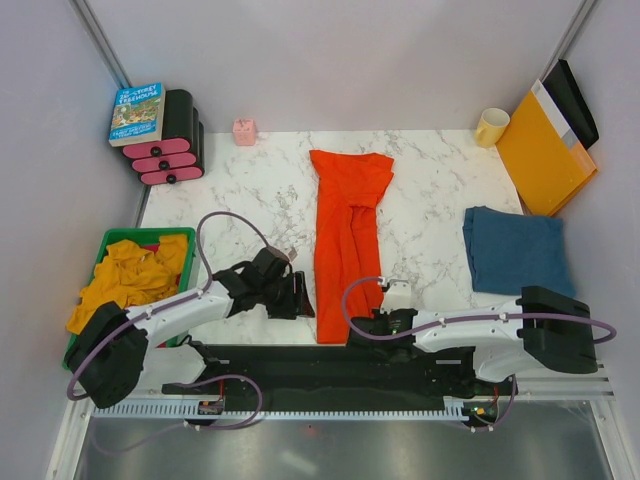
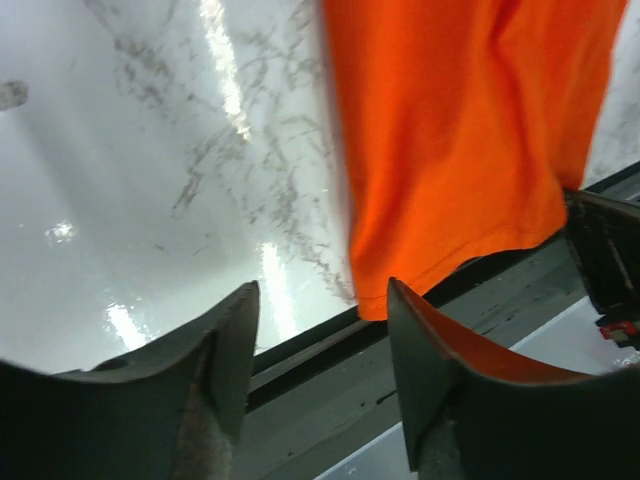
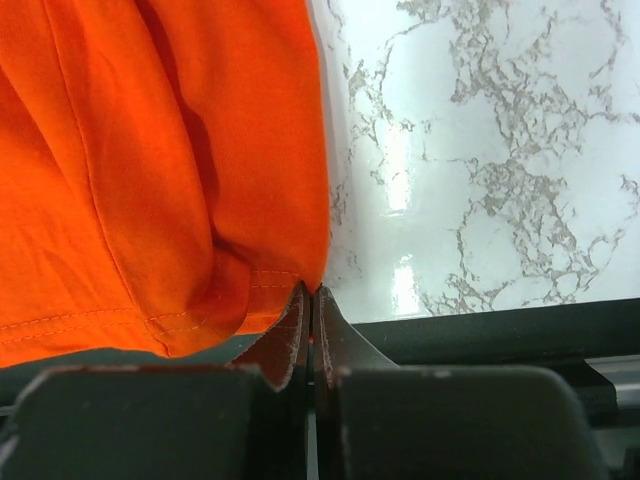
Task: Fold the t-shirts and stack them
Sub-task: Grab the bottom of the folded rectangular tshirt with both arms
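On the marble table (image 1: pixel 430 190), our left gripper (image 2: pixel 322 290) gapes open by the near left corner of the orange t-shirt (image 1: pixel 345 230); the right gripper (image 3: pixel 310 295) is closed tight at the near right corner. We're mid-fold on this long strip, we reckon: next, both corners need gripping and carrying toward the collar.

— Where can you pass?
— You have bare table (image 1: pixel 250 180) left of the orange shirt (image 1: pixel 345 240), and more between it and the blue shirt (image 1: pixel 517 250).
— What blocks you?
— A green bin (image 1: pixel 140 233) at the far left; an envelope (image 1: pixel 540 150) and a mug (image 1: pixel 491 127) at the back right.
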Available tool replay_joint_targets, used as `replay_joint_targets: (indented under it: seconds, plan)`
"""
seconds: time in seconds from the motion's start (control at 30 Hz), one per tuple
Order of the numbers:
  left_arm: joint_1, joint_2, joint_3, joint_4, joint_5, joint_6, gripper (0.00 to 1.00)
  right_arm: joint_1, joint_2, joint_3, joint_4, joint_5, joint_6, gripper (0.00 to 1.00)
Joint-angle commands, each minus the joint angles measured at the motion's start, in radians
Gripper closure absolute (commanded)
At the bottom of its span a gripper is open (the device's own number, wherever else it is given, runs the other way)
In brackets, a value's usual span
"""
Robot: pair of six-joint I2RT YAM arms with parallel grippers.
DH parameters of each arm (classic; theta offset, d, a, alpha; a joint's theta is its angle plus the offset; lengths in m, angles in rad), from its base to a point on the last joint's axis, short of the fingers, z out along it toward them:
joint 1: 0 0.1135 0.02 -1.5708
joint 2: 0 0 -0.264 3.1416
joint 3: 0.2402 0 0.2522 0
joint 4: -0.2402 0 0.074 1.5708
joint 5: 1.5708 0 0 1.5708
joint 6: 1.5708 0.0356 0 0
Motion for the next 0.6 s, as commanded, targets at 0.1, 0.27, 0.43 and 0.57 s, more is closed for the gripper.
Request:
replay_joint_targets:
  seconds: [0.1,0.27,0.43,0.57]
  plan:
    - [-0.05,0.018,0.023,0.101,-0.006,-0.011,0.36,-0.003,0.064,0.052,0.04,0.014,-0.083,1.0]
    - [-0.087,0.061,0.021,0.142,0.014,-0.036,0.36,-0.003,0.095,0.078,0.063,0.011,-0.12,1.0]
    - [-0.126,0.07,0.023,0.153,0.008,-0.047,0.37,-0.002,0.096,0.083,0.072,0.008,-0.141,1.0]
    - [-0.139,0.084,0.007,0.159,0.005,-0.064,0.42,-0.002,0.096,0.074,0.078,-0.002,-0.143,1.0]
